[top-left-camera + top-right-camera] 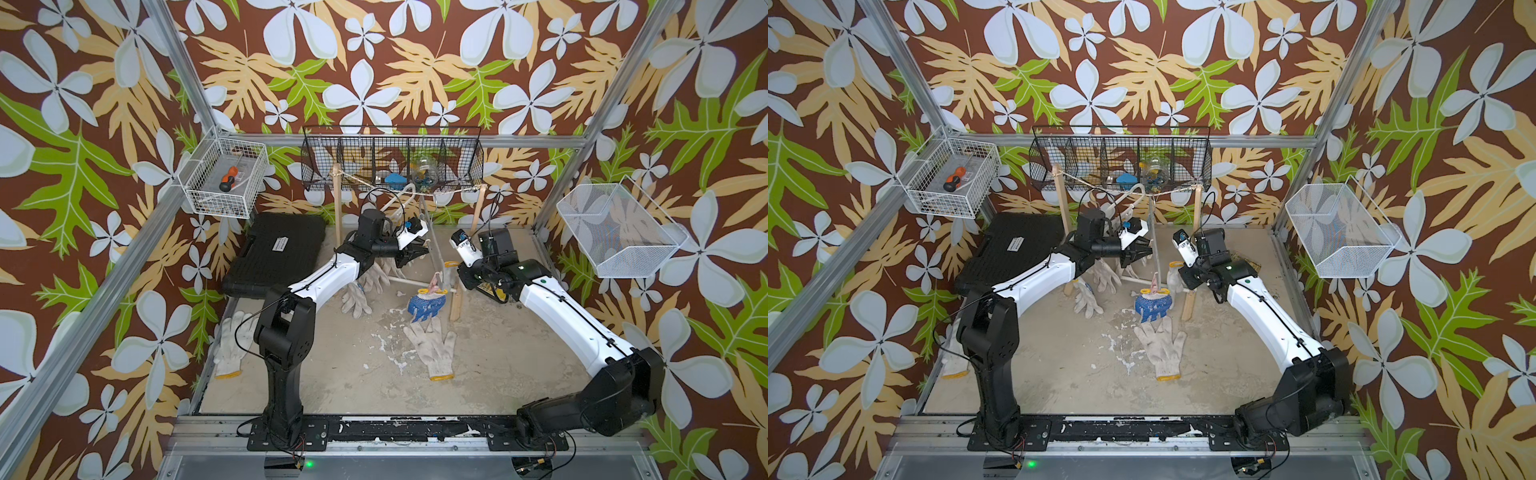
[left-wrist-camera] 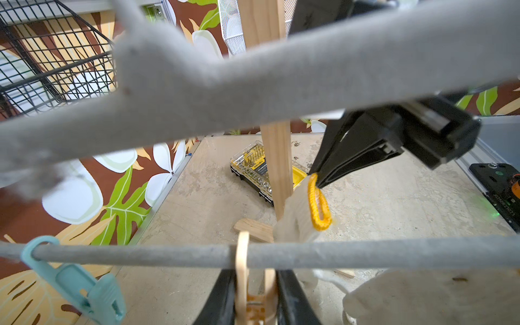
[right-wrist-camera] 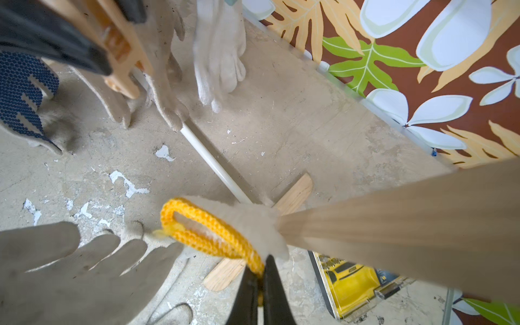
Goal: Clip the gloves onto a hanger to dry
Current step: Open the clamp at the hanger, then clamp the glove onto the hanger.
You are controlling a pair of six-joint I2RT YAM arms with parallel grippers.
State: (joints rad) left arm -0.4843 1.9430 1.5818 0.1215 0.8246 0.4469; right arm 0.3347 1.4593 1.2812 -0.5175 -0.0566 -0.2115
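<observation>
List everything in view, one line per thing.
gloves: at least six, white, floor and hanger
hanger: one, grey, hanging at back centre
wooden clip: one, tan, at hanger bar
teal clip: one, teal, on hanger bar
baskets: three, two white, one black, walls
case: one, black, floor left
bit set: one, yellow, floor right
left gripper: one, black, shut on wooden clip
right gripper: one, black, shut on yellow-cuffed glove

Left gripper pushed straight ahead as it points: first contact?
Probably the hanger's grey lower bar, just past the wooden clothespin the left gripper pinches; the yellow-cuffed glove hangs further on, depth unclear.
</observation>
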